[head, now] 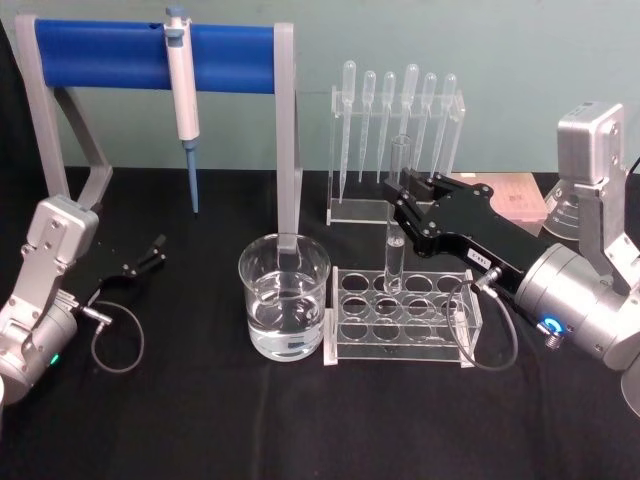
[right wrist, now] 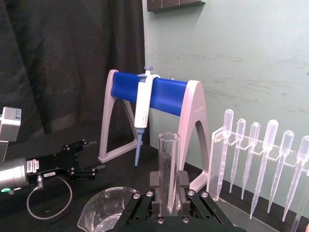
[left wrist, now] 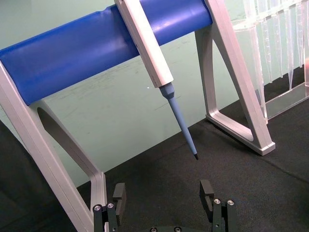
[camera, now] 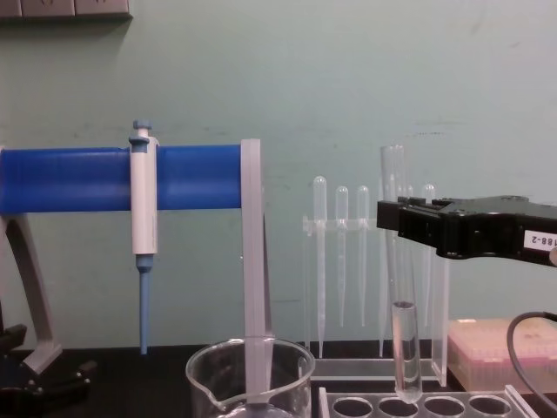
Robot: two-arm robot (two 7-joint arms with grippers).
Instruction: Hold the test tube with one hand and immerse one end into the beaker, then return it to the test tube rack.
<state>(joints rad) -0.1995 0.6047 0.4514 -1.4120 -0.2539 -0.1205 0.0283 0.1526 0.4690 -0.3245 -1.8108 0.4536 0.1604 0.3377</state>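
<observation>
Test tube (head: 392, 255) upright, foot at a back hole of the rack (head: 400, 345) | right hand (head: 401, 197) clamped on its upper half | light, slick, brittle glass: a gentle grip there suits | left hand (head: 152, 252) apart, idle on table (head: 220, 430).

test tube (right wrist: 169, 159): in the right wrist view its lower length is hidden between the fingers (right wrist: 155, 186) of the right gripper (right wrist: 169, 186); whether its round end touches the rack cannot be told.
label (camera: 541, 238): behind the fingers, cut by the chest view's right edge.
beaker (camera: 209, 387): lower than the fingers, base cut off by the chest view's lower edge.
test tube rack (camera: 374, 394): under the fingers, body cut off there too.
left gripper (left wrist: 163, 193): fingertips show wide apart, body cut off.
pipettor (left wrist: 145, 43): beyond those fingertips, upper end cut off in the left wrist view.
</observation>
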